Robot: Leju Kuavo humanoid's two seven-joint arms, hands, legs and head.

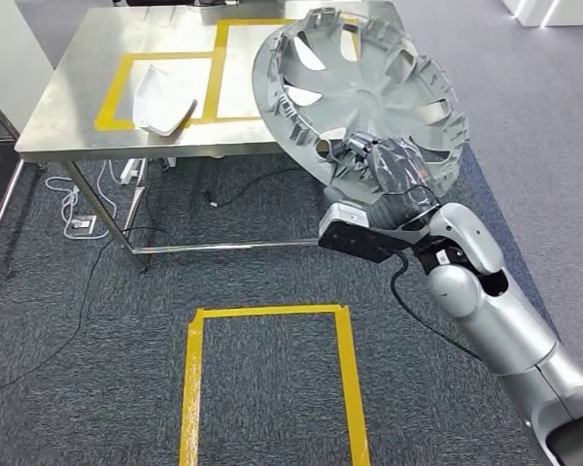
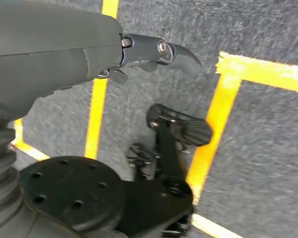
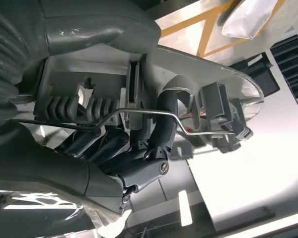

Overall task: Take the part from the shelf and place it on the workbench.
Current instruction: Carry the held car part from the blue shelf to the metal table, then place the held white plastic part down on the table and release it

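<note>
The part is a large silver wheel cover (image 1: 361, 87) with spokes and clips on its underside. My right hand (image 1: 388, 170) grips its near rim and holds it tilted above the right end of the steel workbench (image 1: 76, 97). In the right wrist view the dark fingers (image 3: 166, 119) curl around the cover's rim (image 3: 222, 84) beside a thin wire ring. My left hand (image 2: 102, 49) hangs over the carpet, its fingers stretched out with nothing in them.
A white curved part (image 1: 162, 97) lies on the workbench inside a yellow tape rectangle (image 1: 117, 92); a second taped rectangle lies partly under the cover. Cables (image 1: 76, 209) trail beneath the bench. A yellow tape square (image 1: 193, 388) marks the grey carpet in front of me.
</note>
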